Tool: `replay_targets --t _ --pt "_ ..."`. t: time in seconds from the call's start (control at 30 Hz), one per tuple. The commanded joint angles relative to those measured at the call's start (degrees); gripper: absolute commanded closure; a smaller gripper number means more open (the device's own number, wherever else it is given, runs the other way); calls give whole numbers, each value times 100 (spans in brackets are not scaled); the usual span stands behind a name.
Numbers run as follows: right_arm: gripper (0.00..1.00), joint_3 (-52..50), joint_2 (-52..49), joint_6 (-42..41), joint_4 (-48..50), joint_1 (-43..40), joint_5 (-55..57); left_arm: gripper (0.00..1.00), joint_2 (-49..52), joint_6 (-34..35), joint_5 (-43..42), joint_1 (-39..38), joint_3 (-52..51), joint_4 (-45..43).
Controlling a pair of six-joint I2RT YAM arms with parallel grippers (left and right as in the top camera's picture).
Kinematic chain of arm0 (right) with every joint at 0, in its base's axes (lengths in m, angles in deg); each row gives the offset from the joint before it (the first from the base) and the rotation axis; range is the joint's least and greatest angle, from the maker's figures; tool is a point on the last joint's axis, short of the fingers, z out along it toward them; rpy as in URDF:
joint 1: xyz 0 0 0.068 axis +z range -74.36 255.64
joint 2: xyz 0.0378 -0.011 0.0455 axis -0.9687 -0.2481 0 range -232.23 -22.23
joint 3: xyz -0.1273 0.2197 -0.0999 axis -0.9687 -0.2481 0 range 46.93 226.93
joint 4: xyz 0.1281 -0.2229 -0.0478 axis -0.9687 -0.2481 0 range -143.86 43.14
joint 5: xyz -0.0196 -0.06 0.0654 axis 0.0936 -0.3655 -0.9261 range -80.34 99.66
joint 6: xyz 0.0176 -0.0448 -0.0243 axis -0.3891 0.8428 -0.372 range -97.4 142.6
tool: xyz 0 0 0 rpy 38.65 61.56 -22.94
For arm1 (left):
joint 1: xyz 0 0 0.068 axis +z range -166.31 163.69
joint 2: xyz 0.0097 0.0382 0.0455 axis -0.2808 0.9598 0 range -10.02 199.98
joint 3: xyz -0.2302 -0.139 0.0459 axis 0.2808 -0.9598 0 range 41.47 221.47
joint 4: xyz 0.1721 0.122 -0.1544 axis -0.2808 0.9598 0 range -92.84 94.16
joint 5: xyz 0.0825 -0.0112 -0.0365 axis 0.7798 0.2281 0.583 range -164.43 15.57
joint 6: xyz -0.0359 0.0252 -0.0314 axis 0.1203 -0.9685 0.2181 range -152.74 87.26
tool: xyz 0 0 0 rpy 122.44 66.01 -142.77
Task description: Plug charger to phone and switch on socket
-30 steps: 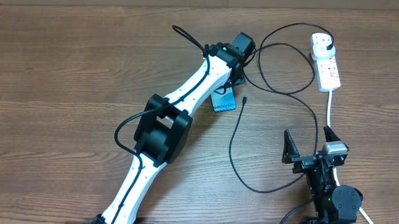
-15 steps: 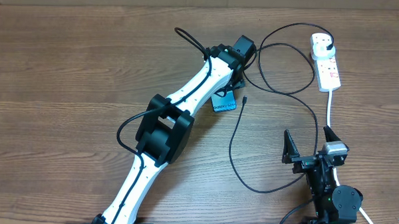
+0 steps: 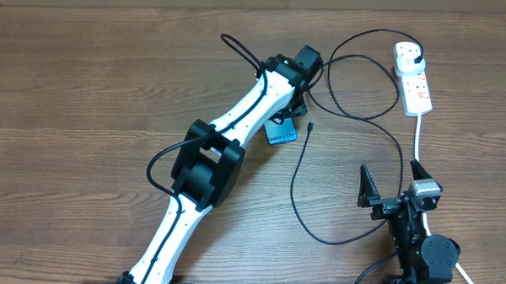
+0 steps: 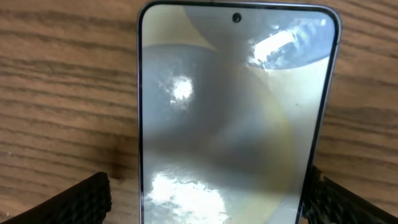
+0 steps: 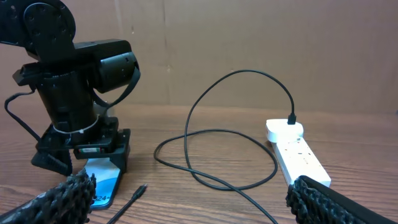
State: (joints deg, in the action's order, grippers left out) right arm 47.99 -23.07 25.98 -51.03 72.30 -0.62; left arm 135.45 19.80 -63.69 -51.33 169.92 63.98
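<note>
Left hand (image 4: 208, 202) straddling phone (image 4: 233, 93), phone slightly shifted

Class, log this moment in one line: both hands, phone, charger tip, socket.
left hand: open, straddling phone | right hand: open, holding nothing | charger tip: loose beside phone, unplugged | socket: plug inserted

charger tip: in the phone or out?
Out. The charger tip lies on the table beside the phone, with bare wood between them in the overhead and right wrist views.
</note>
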Motion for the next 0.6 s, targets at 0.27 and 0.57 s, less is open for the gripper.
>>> replay_targets --t 0.27,0.57 --pt "0 -57 68 -13 24 26 -26 5 144 127 -636 129 -61 39" --pt "0 -57 68 -13 24 26 -26 11 142 127 -758 125 -214 22"
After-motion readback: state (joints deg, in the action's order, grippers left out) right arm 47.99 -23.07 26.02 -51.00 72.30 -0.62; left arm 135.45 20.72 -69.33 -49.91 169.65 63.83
